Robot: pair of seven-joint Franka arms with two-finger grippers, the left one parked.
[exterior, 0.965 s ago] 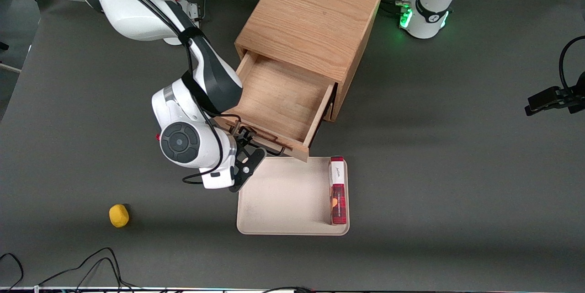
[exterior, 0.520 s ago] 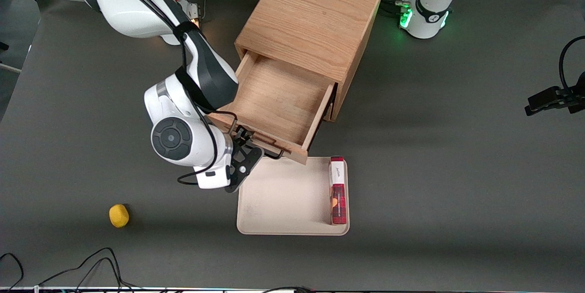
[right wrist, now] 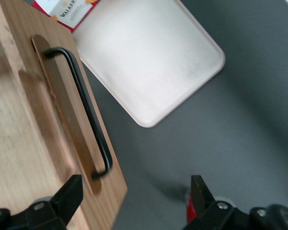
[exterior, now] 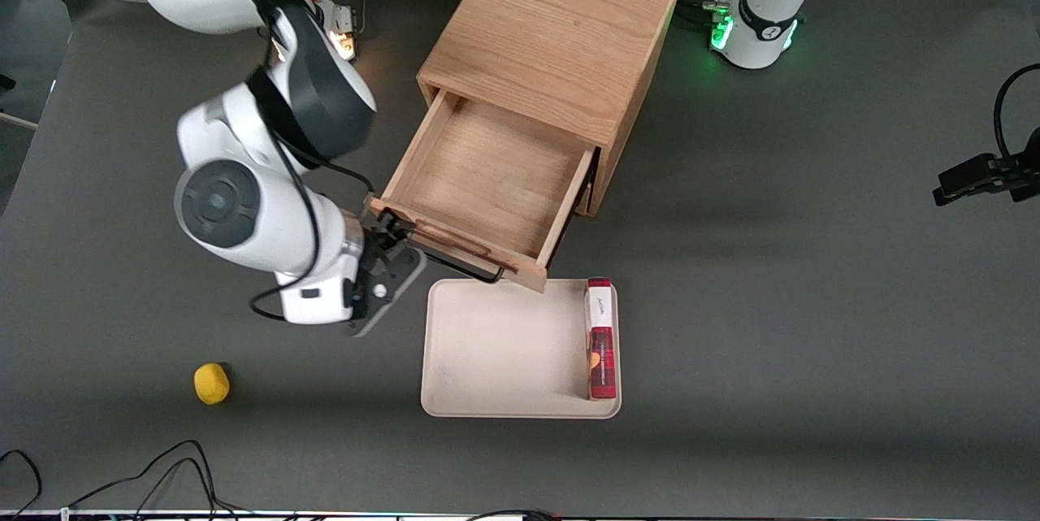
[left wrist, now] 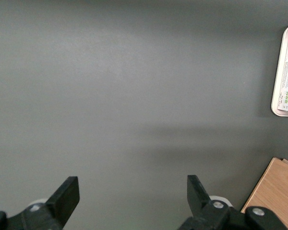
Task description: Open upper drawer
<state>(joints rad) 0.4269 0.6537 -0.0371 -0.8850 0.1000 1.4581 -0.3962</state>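
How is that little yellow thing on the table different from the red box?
The yellow object is small, rounded and plain; the red box is long, flat-sided and printed. The yellow object lies straight on the dark table, toward the working arm's end; the red box lies in the beige tray. Neither is touched: the open gripper hangs beside the pulled-out upper drawer.

Upper drawer point(exterior: 487, 188): light oak, pulled well out of cabinet, empty; black bar handle on front, free.

The upper drawer point(exterior: 491, 196) stands pulled out, its front overhanging the tray point(exterior: 504, 350). The gripper point(exterior: 388, 254), fingers spread, hangs just beside the black handle point(right wrist: 84, 112), touching nothing.
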